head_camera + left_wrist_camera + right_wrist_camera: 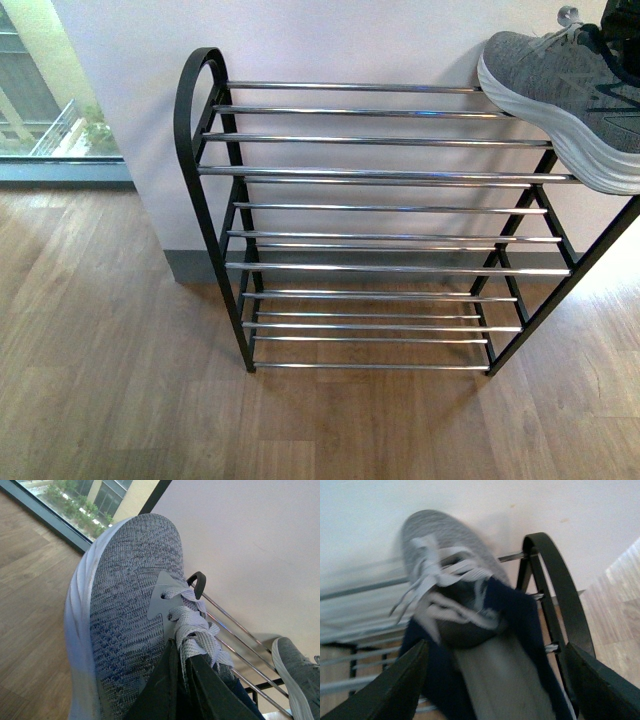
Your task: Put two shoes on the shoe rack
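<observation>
**Grey knit sneakers, pair.** First sneaker [565,95] was set on the top tier of the shoe rack [380,172], right end, its sole reaching past the front bar. The right tool [495,680] was spread apart either side of its collar. Second sneaker [125,630] was clamped at the tongue by the left tool [182,690], off the rack.

**Handling:** judged light, soft-uppered and stiff-soled, best gripped at the collar. Open bars were noted leftward.

Shoe rack [380,172]: matt black metal frame [214,250], polished silver bars [390,267] with bright glints. Speckled grey knit cloth, coarse and matt, on the racked shoe [560,85] and the other shoe [130,605]. Flat woven laces [197,630], pale, slightly fuzzy. Thick white soles [77,630], smooth, faintly ridged. Navy lining [520,615], soft matt cloth. Wood-grain floor [100,380], low sheen.
</observation>
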{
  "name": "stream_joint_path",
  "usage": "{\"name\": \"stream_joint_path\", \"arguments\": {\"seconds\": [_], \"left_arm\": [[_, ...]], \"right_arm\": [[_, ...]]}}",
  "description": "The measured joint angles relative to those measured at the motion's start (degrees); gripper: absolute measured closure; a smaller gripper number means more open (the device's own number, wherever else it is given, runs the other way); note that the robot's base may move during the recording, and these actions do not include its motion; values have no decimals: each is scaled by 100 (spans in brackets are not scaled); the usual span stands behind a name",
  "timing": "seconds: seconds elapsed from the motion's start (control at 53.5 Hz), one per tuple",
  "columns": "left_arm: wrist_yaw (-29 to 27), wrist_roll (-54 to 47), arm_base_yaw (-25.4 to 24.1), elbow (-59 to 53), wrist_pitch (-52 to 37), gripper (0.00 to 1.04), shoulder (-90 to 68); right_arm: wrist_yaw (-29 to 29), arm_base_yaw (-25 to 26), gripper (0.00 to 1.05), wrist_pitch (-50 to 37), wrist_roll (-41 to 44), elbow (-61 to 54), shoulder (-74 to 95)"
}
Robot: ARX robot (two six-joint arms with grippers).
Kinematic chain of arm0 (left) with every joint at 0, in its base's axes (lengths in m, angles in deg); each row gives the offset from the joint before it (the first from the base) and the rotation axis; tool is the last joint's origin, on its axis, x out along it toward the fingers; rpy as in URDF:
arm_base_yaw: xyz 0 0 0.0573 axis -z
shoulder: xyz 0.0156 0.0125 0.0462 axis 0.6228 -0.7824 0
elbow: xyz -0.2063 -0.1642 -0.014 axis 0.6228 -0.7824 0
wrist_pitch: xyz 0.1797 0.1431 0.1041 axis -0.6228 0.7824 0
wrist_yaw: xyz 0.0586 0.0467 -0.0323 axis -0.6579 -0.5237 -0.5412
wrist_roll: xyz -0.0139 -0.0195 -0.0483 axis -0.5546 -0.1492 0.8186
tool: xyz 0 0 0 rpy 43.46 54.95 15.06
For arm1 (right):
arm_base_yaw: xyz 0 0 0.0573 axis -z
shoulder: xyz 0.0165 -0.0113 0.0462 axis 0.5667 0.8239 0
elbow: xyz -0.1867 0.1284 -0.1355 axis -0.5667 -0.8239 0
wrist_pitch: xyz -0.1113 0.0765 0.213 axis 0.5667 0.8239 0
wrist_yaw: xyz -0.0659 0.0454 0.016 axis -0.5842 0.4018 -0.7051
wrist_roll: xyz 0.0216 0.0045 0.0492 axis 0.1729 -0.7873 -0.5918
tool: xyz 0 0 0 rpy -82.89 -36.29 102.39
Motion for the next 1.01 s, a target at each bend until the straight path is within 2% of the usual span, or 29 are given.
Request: {"name": "stream_joint_path", "arguments": {"seconds": [0.112, 0.131, 0.187, 0.243, 0.318, 0.411, 0.448, 0.691, 0.916, 0.953, 1.009], "left_arm": [[-7, 0, 0, 0, 0, 103, 0], [-7, 0, 0, 0, 0, 103, 0], [-4, 0, 0, 0, 0, 103, 0], [-4, 0, 0, 0, 0, 103, 0], [-2, 0, 0, 0, 0, 103, 0], [13, 0, 2, 0, 0, 103, 0], [13, 0, 2, 0, 0, 103, 0], [-4, 0, 0, 0, 0, 103, 0], [2, 0, 0, 0, 0, 103, 0], [2, 0, 0, 0, 0, 103, 0], [2, 0, 2, 0, 0, 103, 0]], "right_arm": [[188, 109, 8, -374, 378, -450, -629], [267, 131, 9, -492, 415, -496, -671], [894, 205, 17, -1727, 625, -929, -909], [1202, 223, 24, -2719, 758, -1373, -1102], [1311, 164, 34, -3838, 866, -2096, -1360], [1296, 46, 46, -4570, 931, -2846, -1620], [1250, -35, 55, -4815, 964, -3281, -1810], [955, -291, 103, -5265, 1027, -4881, -2914], [774, -490, 103, -5265, 1047, -5860, -3873], [490, -658, 103, -5217, 1043, -6006, -4070], [452, -756, 103, -5169, 1047, -6109, -4227]]}}
